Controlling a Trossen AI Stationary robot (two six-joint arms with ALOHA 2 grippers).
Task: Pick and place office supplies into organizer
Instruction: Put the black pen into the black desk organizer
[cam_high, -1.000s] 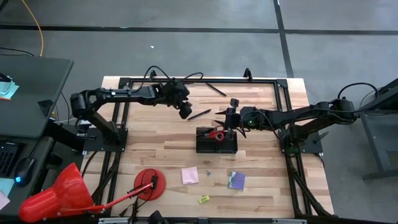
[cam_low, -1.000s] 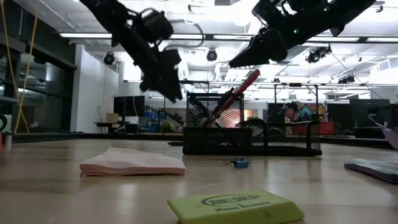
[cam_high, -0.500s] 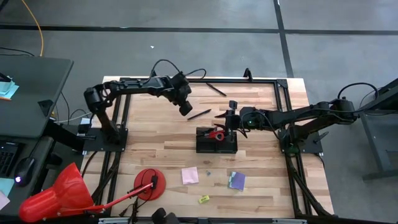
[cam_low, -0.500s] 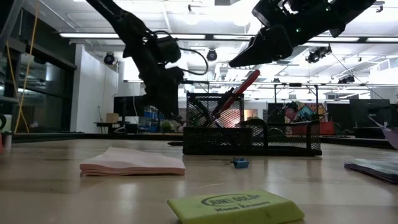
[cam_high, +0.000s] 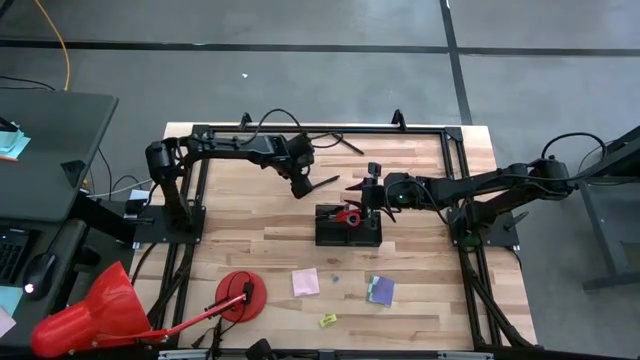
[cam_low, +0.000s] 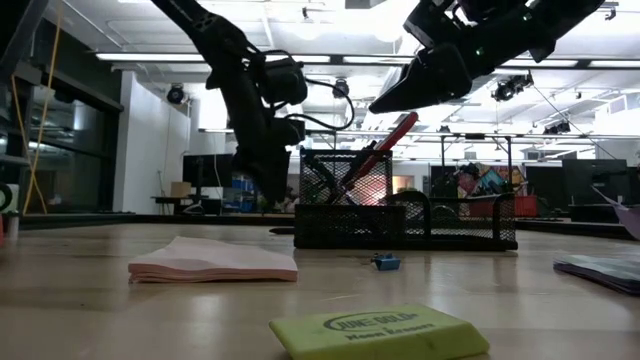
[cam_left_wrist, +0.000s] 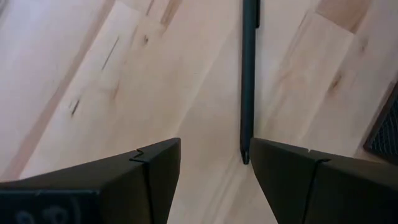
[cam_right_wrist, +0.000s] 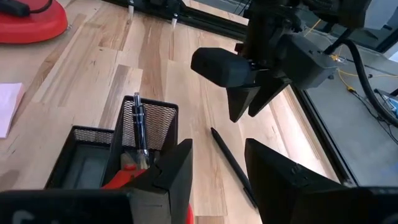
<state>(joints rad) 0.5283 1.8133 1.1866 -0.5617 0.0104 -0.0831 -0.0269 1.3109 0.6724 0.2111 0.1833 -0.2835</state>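
Overhead cam looks straight down; low cam level; both share organizer (cam_high: 348, 226).

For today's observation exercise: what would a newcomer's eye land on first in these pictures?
Probably the left gripper, its fingers open and poised over a dark pen lying on the wooden table. Next, the black mesh organizer at mid-table, red-handled scissors sticking up from it, with the right gripper hovering just above.

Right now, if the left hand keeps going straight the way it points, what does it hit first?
Most likely the dark pen lying on the table: the left hand is open, pointing down, with the pen's tip by one finger. How far above it is unclear.
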